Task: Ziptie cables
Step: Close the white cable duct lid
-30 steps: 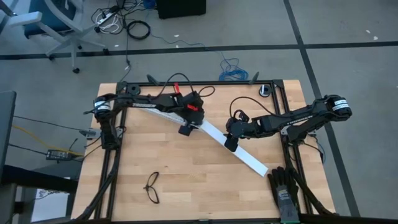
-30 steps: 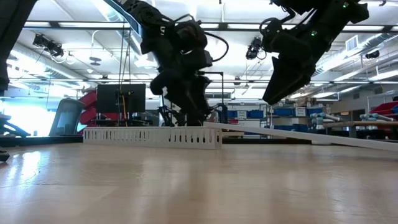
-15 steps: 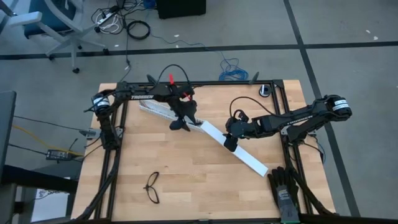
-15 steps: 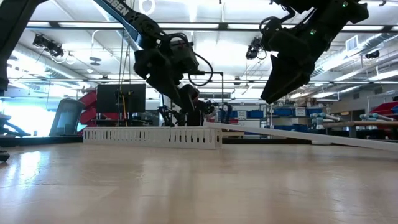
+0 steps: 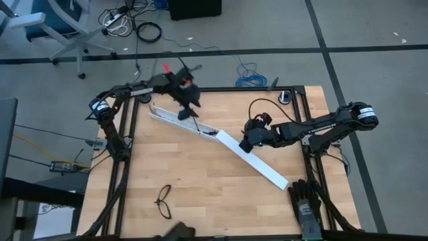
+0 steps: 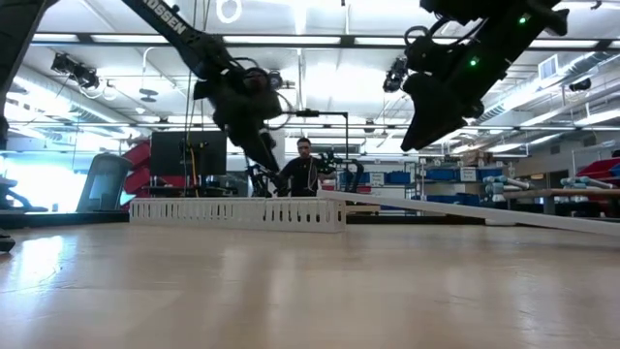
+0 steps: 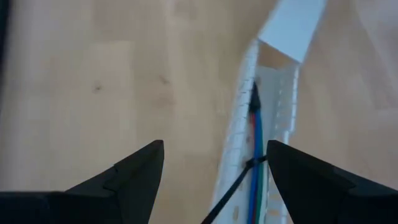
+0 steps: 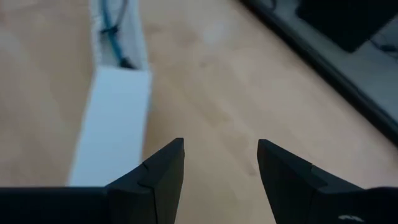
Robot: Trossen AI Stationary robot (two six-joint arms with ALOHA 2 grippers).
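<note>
The cables (image 7: 254,134), blue, green and red wires, lie inside a white slotted duct (image 5: 175,119) that runs slantwise over the far left of the table. A thin dark ziptie (image 7: 244,169) crosses them, its tail running off past the duct's side. My left gripper (image 5: 188,110) hangs open above the duct's far-left part, touching nothing. My right gripper (image 5: 246,144) hovers open over the wooden table, just beside the flat white cover strip (image 8: 115,121) that continues from the duct toward the near right.
Black thin-framed glasses (image 5: 164,201) lie near the front left. A black glove (image 5: 305,202) sits at the near right corner. The black table frame (image 5: 294,100) runs round the edges. A person (image 6: 303,165) stands far off in the room behind the table.
My left gripper has swung from above the duct's middle toward the table's far left edge, rolling about its own line and staying open. My right gripper has kept its place beside the cover strip and turned a little. The duct, cables and strip have not moved.
</note>
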